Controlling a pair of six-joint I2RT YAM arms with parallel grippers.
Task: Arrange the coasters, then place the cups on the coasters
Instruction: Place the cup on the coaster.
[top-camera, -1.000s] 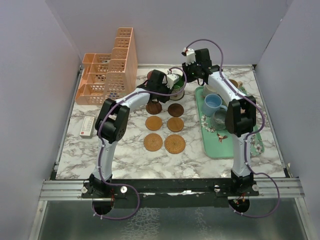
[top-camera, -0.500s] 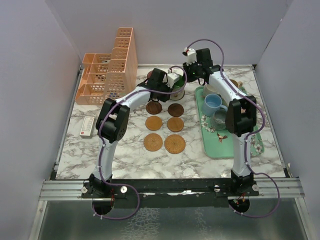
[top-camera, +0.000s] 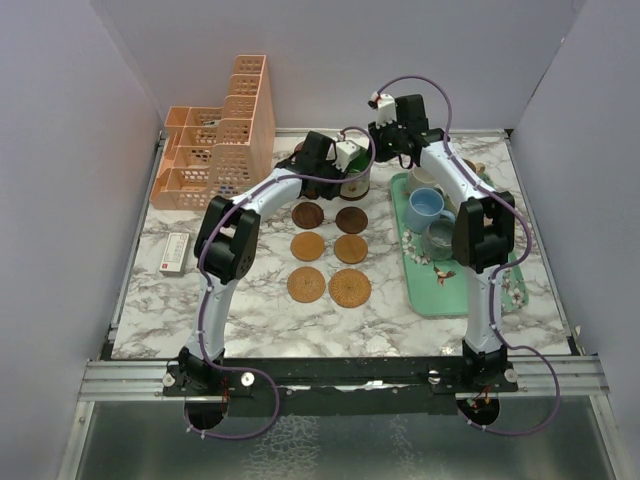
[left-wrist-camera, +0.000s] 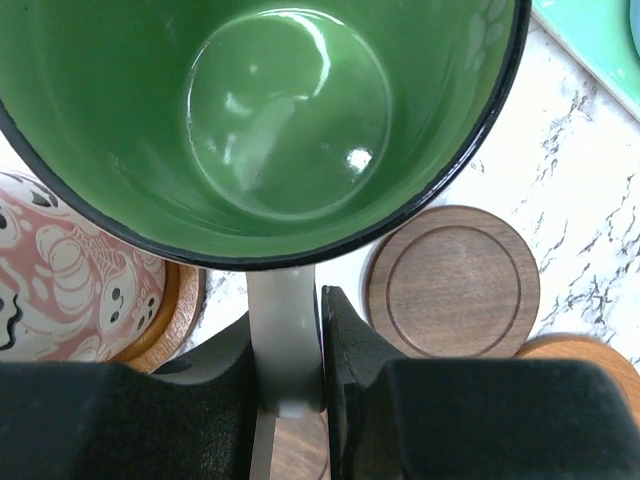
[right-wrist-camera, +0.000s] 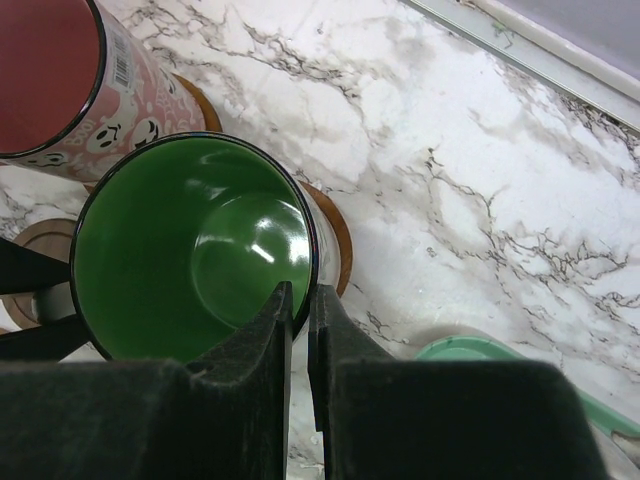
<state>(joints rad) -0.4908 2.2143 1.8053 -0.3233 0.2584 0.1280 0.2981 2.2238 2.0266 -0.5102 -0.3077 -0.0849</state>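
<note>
The green mug (left-wrist-camera: 290, 130) is clamped at the handle by the left gripper (left-wrist-camera: 290, 335), and at the near rim by the right gripper (right-wrist-camera: 300, 297).

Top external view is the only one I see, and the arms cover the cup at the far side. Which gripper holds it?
Observer: Both. The left gripper is shut on the handle of the green cup.
Operator: And where does the other one hold?
Observer: The right gripper pinches the rim, one finger inside the cup and one outside.
Operator: Is a coaster under it?
Observer: Yes, a brown coaster shows under its edge. I cannot tell whether the cup rests on it.
</note>
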